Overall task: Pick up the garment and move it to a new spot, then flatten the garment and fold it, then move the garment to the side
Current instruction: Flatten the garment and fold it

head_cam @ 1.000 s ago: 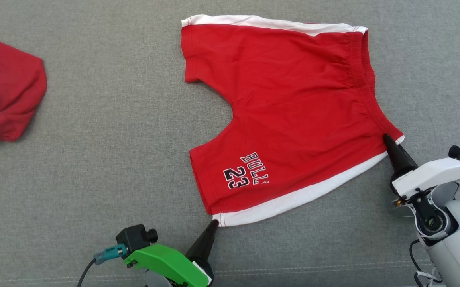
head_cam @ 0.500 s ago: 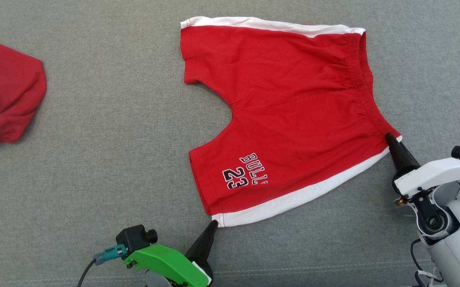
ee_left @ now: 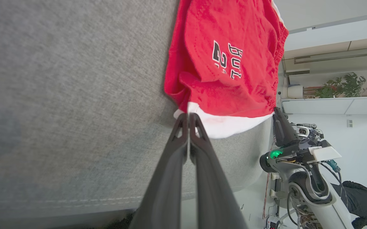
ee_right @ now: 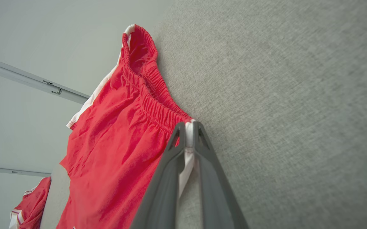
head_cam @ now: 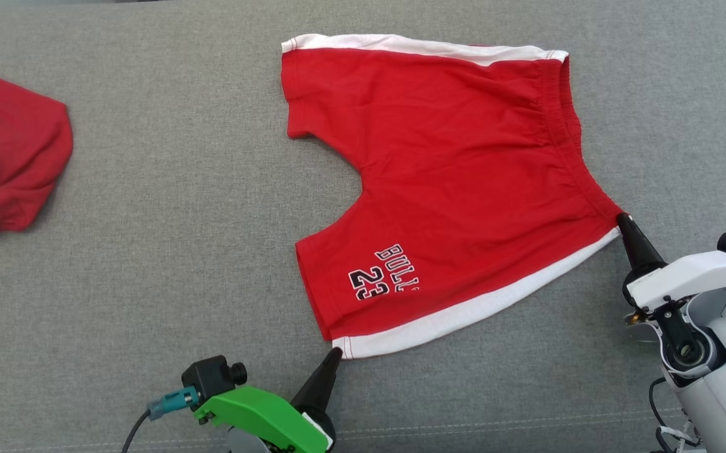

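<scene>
The garment [head_cam: 463,163] is a pair of red shorts with white side stripes and "BULLS 23" printed on one leg, lying flat on the grey cloth surface [head_cam: 149,264]. My left gripper [head_cam: 336,352] is at the near leg's white hem corner, and the left wrist view shows the left gripper [ee_left: 188,116] shut on that corner of the garment [ee_left: 228,86]. My right gripper [head_cam: 621,219] is at the near end of the waistband. In the right wrist view the right gripper [ee_right: 188,125] is shut, with the white stripe of the garment [ee_right: 113,143] pinched between its fingers.
A second red and white piece of clothing [head_cam: 11,151] lies bunched at the far left. The surface's front seam [head_cam: 463,428] runs near the bottom edge of the head view. In the left wrist view, a person's dark sleeve [ee_left: 358,197] shows beyond the right arm.
The right gripper's jaws have shut on the waistband corner. The head view has shifted slightly, so the whole picture sits a little lower. The left gripper has stayed at the hem corner.
</scene>
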Controlling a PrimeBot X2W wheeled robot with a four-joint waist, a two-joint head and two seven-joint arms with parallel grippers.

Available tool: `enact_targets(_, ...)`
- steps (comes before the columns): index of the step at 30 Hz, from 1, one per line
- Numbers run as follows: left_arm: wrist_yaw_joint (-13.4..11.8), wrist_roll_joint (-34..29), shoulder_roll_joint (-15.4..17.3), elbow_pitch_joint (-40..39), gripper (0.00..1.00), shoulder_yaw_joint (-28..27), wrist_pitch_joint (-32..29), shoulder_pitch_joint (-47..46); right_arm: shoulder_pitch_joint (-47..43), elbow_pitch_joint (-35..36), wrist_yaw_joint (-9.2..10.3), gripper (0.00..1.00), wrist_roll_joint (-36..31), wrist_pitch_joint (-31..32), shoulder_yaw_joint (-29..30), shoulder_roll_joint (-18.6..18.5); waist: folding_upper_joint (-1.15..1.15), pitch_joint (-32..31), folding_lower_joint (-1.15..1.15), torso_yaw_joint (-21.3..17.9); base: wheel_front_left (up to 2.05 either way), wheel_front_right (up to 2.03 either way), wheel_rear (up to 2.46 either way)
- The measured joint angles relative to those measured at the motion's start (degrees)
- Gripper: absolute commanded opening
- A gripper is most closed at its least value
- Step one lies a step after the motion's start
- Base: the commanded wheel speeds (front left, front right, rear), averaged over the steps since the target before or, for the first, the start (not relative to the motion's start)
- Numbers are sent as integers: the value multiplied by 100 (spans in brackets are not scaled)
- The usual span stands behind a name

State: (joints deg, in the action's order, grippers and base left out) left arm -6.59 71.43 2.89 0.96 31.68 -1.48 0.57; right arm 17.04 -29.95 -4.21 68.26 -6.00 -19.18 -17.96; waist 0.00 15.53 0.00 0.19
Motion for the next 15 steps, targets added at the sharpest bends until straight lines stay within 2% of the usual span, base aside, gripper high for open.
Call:
enact_targets(9,0,0,0,-190,0,-3,11,1,-82,43,-51,0,119,-30,36,25,0,-46,0,-19,0,0,0)
enact_targets(15,53,0,21,-782,0,-35,162,108,-392,353,-119,0,243,-210,192,14,0,-94,0,8,0,0,0)
